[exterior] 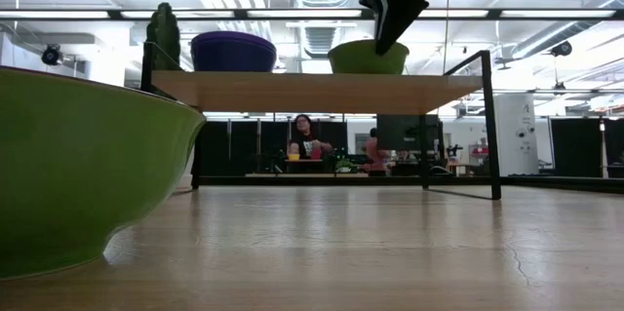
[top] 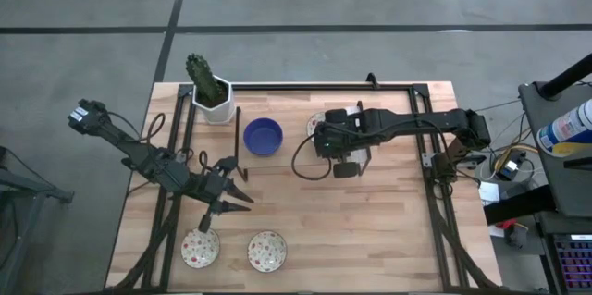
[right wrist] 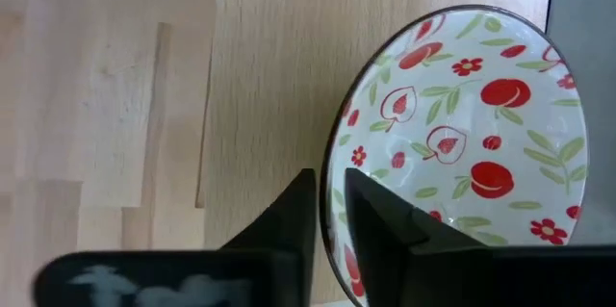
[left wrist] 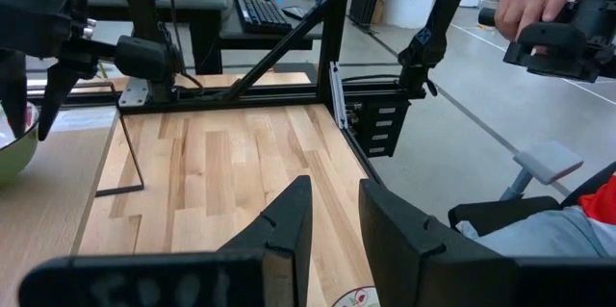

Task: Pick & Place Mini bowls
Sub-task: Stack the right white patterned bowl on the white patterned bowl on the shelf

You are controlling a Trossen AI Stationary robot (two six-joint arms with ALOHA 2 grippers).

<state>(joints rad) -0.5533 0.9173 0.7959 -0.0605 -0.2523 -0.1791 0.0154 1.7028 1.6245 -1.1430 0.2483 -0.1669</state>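
From above, the right gripper [top: 326, 138] sits over the far middle of the table [top: 370, 221], right at a patterned mini bowl [top: 316, 124] that peeks out beside it; a blue mini bowl [top: 263, 136] lies just to its left, near the white pot with the cactus [top: 209, 87]. The left gripper [top: 229, 198] hovers at the near left, fingers spread, above two more patterned mini bowls [top: 200, 248] and [top: 266, 251] at the front edge. Down at table height, a big green bowl underside [exterior: 88, 174] fills the left foreground, and the right gripper [exterior: 390, 14] hangs down at a green-bottomed bowl [exterior: 368, 57] on the far side. Left wrist: the fingers [left wrist: 289, 216] stand apart over bare wood, gripping nothing. Right wrist: the fingers [right wrist: 289, 216] straddle the rim of the patterned bowl [right wrist: 462, 124], narrowly parted, one inside and one outside; whether they are pinching it, cannot tell.
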